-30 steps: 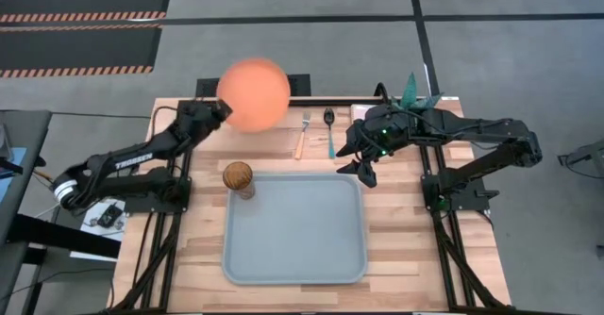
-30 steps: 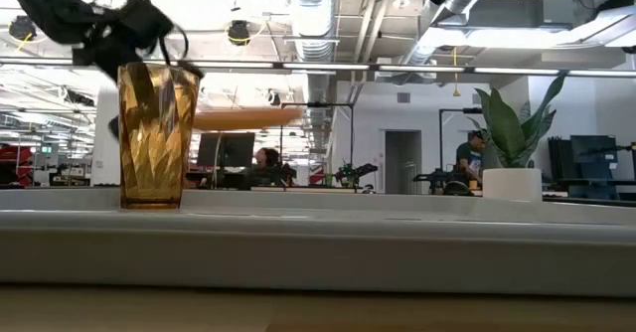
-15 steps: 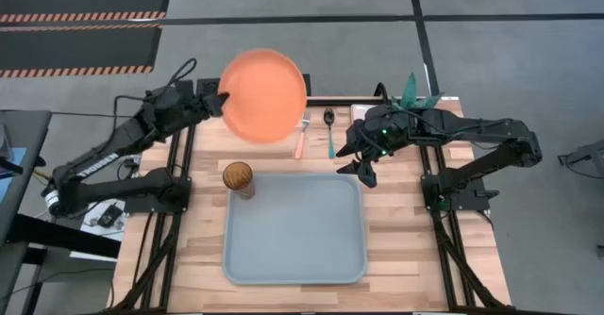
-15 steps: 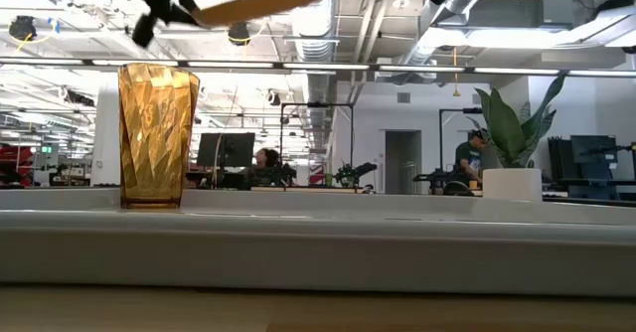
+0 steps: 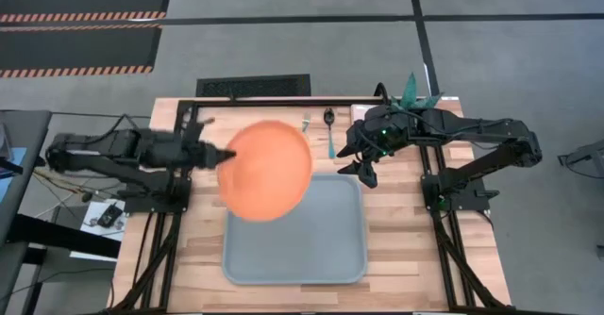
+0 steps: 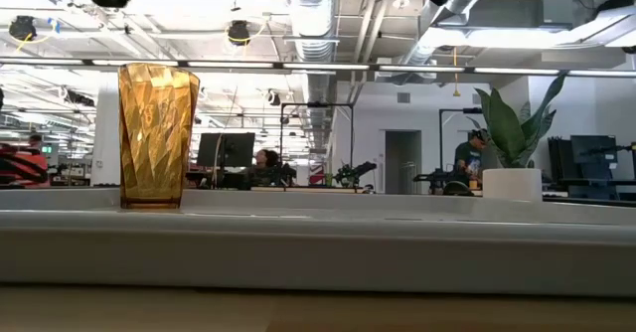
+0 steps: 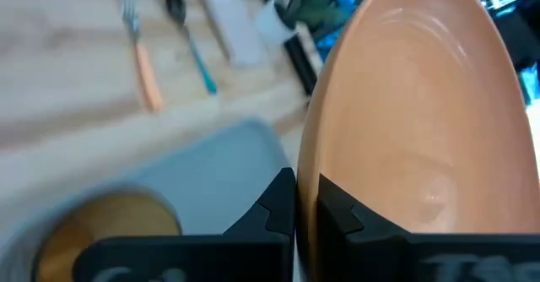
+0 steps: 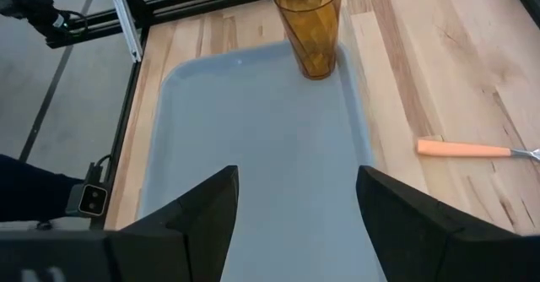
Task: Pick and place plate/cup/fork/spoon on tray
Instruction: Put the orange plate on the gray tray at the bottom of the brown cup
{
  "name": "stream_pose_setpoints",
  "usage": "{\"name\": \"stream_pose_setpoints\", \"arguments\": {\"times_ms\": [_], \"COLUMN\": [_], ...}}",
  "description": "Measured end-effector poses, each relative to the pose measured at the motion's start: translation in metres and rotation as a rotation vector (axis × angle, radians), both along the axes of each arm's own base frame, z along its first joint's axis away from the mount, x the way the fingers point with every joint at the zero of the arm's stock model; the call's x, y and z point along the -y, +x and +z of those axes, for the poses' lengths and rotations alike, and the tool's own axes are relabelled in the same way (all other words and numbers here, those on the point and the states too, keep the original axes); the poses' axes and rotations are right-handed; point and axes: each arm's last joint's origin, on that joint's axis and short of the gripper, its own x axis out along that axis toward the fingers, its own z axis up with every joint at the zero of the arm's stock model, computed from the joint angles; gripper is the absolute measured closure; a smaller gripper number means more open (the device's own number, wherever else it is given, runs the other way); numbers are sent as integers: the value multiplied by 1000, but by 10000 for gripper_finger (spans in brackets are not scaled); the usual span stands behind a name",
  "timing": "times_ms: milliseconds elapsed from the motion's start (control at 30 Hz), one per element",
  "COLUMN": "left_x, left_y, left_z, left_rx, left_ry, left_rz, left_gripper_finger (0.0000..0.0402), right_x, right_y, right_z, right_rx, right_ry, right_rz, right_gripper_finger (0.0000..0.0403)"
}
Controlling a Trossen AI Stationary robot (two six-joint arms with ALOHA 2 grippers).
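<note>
My left gripper (image 5: 225,157) is shut on the round orange plate (image 5: 267,169), held in the air over the far-left part of the grey-blue tray (image 5: 311,249). The plate hides the amber cup in the high view. The cup (image 6: 157,133) stands upright in the tray's far-left corner and also shows in the right wrist view (image 8: 310,20). The orange-handled fork (image 7: 143,58) and teal-handled spoon (image 5: 329,131) lie on the wood beyond the tray's far edge. My right gripper (image 5: 363,169) is open and empty by the tray's far-right corner. My left gripper pinches the plate's rim (image 7: 309,168) between its two fingers, one finger on each face, at the plate's left edge (image 5: 227,159). The fingers come nearly level from the table's left. The plate is lifted clear, above the cup and the tray.
A white pot with a green plant (image 6: 512,183) and a flat white rectangular thing are at the table's far right. The black frame rails (image 5: 179,202) run along both sides of the tray. Bare wood lies to the tray's right (image 5: 406,240).
My left gripper has carried the plate up from the table's far edge, then swung it toward the near edge until it is over the tray's far-left part. In the low view the plate has risen out of the picture. My right arm has kept still.
</note>
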Motion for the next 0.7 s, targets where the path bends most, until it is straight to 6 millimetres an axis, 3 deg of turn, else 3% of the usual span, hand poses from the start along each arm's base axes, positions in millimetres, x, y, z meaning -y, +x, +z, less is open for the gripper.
{"name": "stream_pose_setpoints", "arguments": {"times_ms": [267, 467, 700], "left_x": [41, 76, 104], "left_y": [-17, -11, -8], "left_z": [-14, -33, -55], "left_rx": [-49, -166, -331], "left_ry": [-134, -220, -251], "left_rz": [40, -4, 3], "left_gripper_finger": [401, 401, 401], "right_x": [0, 0, 0], "right_y": [0, 0, 0], "right_z": [0, 0, 0], "right_rx": [1, 0, 2], "right_ry": [0, 7, 6], "right_rz": [-1, -7, -10], "right_gripper_finger": [138, 138, 138]}}
